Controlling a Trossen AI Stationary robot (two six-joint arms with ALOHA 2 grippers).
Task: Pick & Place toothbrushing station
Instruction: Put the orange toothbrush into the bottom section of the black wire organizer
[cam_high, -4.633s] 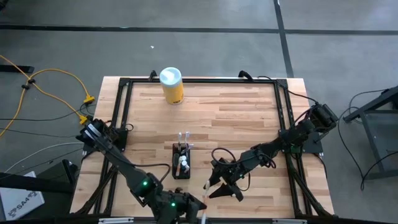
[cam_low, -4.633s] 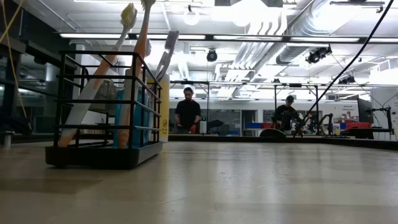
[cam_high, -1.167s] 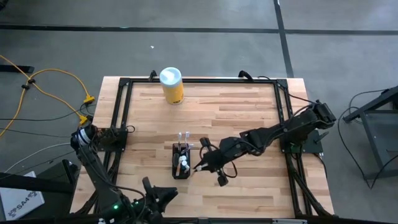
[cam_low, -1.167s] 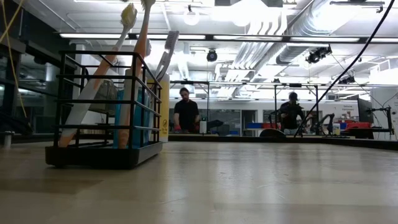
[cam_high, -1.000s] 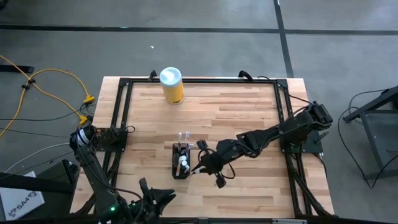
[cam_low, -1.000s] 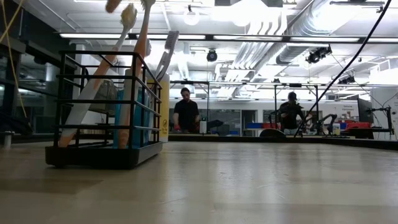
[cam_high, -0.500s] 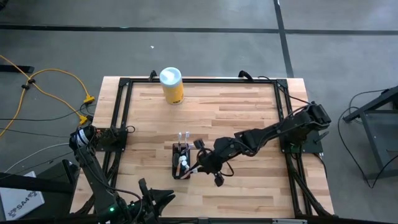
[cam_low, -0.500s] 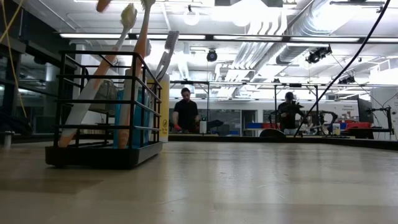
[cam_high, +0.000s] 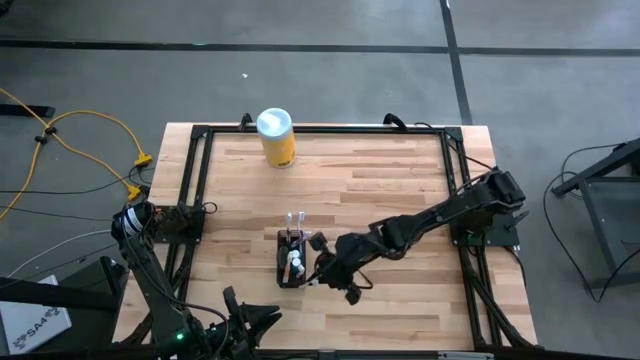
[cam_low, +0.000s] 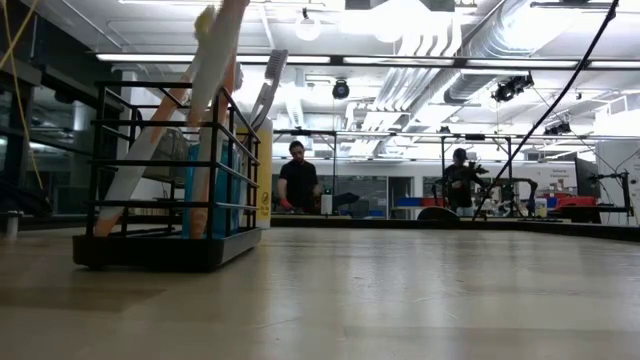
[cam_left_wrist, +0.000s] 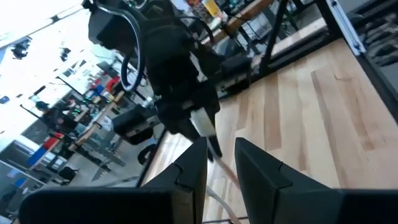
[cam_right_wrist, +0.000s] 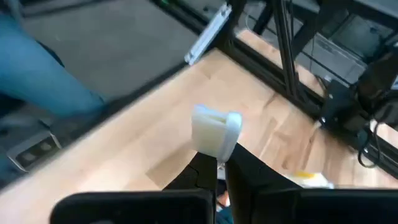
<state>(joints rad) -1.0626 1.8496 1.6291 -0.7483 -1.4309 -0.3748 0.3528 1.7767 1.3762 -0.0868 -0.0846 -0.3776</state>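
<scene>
Bare bench (cam_high: 400, 170) lies open toward twelve and three o'clock of the toothbrushing station (cam_high: 291, 262); yellow canister (cam_high: 276, 138) apparently the sole obstacle, at twelve.

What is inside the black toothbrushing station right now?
The toothbrushing station holds several toothbrushes leaning in its wire frame, plus a blue item lower down. The right claw, shut on a white toothbrush, is right beside it. The rack's floor is hidden.

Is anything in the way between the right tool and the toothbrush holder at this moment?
Nothing visible. The right tool, shut on a white-ended item, sits right beside the black toothbrush holder, with no object between them. The yellow canister stands far off by the table's back edge.
</scene>
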